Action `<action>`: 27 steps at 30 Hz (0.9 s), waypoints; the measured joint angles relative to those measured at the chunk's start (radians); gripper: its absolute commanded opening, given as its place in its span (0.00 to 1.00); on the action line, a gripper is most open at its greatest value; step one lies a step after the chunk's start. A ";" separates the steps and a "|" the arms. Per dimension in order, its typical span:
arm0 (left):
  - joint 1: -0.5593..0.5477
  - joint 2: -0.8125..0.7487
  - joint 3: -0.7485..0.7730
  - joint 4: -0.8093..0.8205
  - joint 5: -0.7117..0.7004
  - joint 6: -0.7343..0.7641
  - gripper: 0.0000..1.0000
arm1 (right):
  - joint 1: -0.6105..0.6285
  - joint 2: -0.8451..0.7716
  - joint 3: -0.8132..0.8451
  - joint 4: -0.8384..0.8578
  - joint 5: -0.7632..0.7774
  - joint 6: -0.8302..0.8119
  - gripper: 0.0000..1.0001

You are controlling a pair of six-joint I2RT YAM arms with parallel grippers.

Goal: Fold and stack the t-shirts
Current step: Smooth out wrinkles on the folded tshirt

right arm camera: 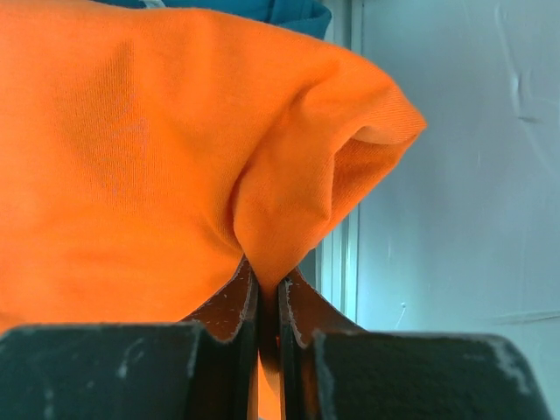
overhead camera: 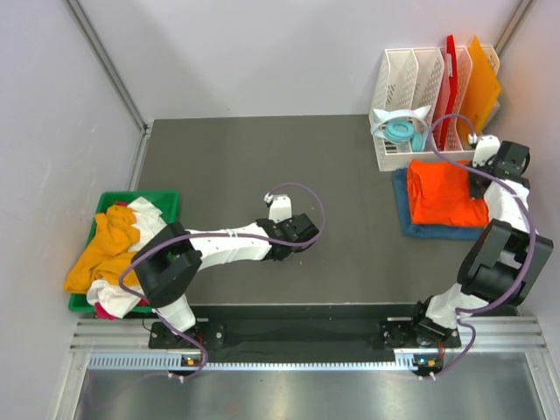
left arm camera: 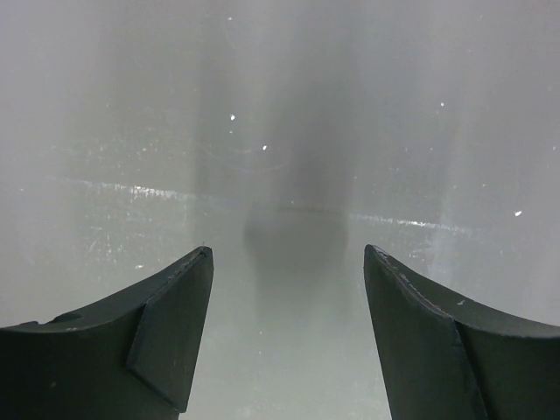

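A dark grey table (overhead camera: 236,175) is seen across the middle of the frame, enclosed by pale grey walls (overhead camera: 262,52) joined by metal corner strips (overhead camera: 109,66). Along the bottom, a ribbed aluminium rail (overhead camera: 105,337) is mounted above a brushed metal sheet (overhead camera: 306,394). Everything is evenly lit.

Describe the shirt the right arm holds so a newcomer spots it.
At the table's far right corner, before the white rack, a teal-blue t-shirt lies flat. The bright orange t-shirt sits on top, pinched by the right gripper; the rack's orange board is stiff, upright.
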 measured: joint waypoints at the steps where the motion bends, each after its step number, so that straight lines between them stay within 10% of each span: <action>1: -0.002 0.000 0.000 0.000 0.000 0.000 0.74 | -0.004 0.005 0.000 0.001 0.000 -0.002 0.00; 6: -0.006 0.000 0.000 0.000 0.000 -0.001 0.74 | -0.024 0.055 -0.009 0.016 0.002 -0.003 0.05; 10: -0.010 0.000 0.000 0.000 0.000 -0.003 0.74 | -0.034 0.106 -0.056 0.048 0.008 -0.010 0.66; 15: -0.021 0.002 0.000 0.000 0.001 -0.003 0.74 | -0.047 0.123 -0.074 0.055 -0.016 0.006 1.00; 24: -0.040 0.039 0.021 0.002 0.005 0.000 0.74 | -0.055 -0.011 0.008 -0.005 -0.161 0.094 0.93; 25: -0.040 0.042 0.026 0.001 0.005 0.000 0.74 | -0.055 -0.035 0.024 -0.007 -0.186 0.104 0.83; 27: -0.042 0.048 0.032 0.003 0.007 0.000 0.74 | -0.055 -0.079 0.037 -0.008 -0.231 0.119 0.27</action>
